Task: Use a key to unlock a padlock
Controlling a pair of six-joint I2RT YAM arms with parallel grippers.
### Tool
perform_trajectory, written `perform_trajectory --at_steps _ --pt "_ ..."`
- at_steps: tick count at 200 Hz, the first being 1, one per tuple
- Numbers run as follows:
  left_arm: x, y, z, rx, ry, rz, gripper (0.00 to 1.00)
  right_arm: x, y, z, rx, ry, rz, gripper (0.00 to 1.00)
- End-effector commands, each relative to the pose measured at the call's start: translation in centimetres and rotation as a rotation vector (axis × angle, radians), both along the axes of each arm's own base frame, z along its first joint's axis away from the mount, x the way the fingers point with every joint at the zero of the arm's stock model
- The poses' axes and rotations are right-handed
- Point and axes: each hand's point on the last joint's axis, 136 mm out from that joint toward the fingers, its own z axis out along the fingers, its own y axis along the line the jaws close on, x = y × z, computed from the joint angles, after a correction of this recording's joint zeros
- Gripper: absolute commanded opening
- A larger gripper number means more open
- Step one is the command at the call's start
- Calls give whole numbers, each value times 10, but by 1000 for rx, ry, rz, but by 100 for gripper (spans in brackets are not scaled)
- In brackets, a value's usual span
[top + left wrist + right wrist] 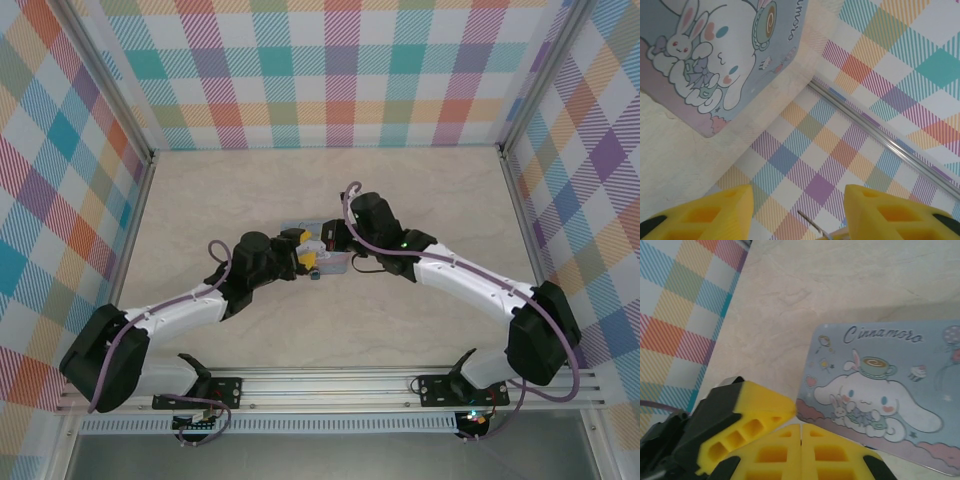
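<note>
Looking down the left wrist camera, you see the left gripper [797, 194] with its yellow fingers standing well apart and nothing clamped between them. In the gap, close to the right-hand finger, what looks like the key [810, 223] pokes up as a thin grey metal sliver; you cannot tell what holds it. The right gripper [801, 429] has its yellow fingers pressed flat together, with no object showing at the seam. Just beside them sits one finger of the left gripper on its black backing. Past both sets of fingertips lies the pale blue cartoon-printed tin [875, 385], flat on the pale marbled table [840, 285]. From above, the two arms meet at that tin in mid-table. A small bluish speck by its near edge may be the padlock [314, 274], too small to be sure. Plaid walls [340, 70] enclose the table.
</note>
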Motion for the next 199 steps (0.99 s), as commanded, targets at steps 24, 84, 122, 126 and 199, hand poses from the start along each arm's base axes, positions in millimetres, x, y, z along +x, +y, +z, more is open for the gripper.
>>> perform_trajectory --at_steps 24,84,122,126,199 --pt "5 -7 9 -195 118 78 45 -1 26 20 94 -22 41 0" --pt "5 -2 10 -209 117 103 40 -6 27 12 90 0 47 0" --pt "3 2 8 -208 119 119 35 -10 27 4 89 24 47 0" --pt "3 2 8 -207 121 121 35 -10 27 3 89 27 46 0" --pt "3 5 6 -214 125 137 34 -12 28 -4 84 42 46 0"
